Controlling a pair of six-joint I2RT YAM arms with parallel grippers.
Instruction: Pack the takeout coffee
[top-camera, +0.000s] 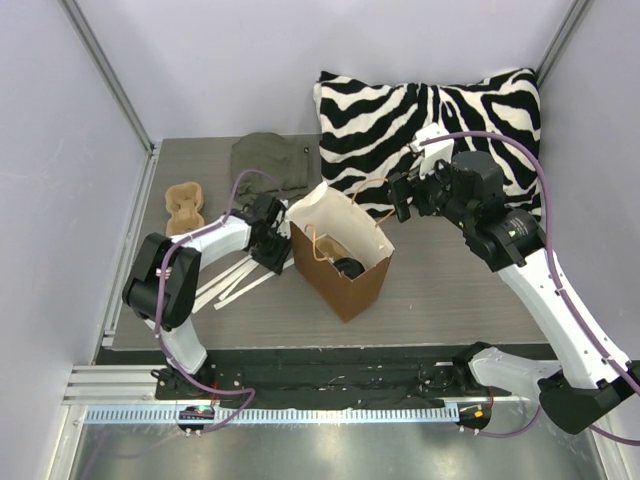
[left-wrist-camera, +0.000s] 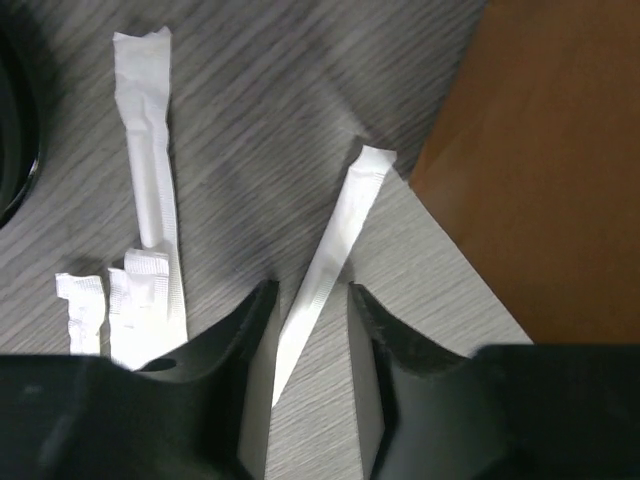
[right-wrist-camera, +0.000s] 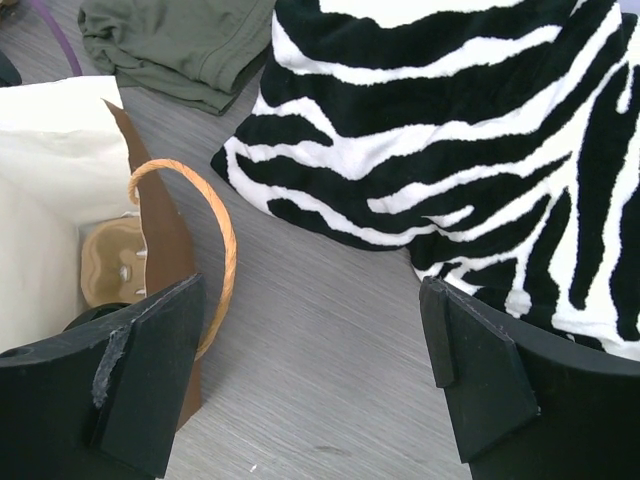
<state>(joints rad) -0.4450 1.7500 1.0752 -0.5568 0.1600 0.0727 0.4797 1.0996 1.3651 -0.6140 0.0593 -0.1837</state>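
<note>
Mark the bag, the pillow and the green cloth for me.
bag (top-camera: 345, 290), top view, brown front wall.
pillow (top-camera: 390, 110), top view, striped middle.
green cloth (top-camera: 268, 160), top view, its middle.

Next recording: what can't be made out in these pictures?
Top view: bag walls hide all but a dark round shape inside.
Right wrist: the right tool covers most of that shape.
Left wrist: a black round object is cut off by the left edge.

Matt brown paper bag (top-camera: 350, 288), grey woodgrain table (top-camera: 455, 295), prob. plush cloth cushion (top-camera: 400, 120).
</note>
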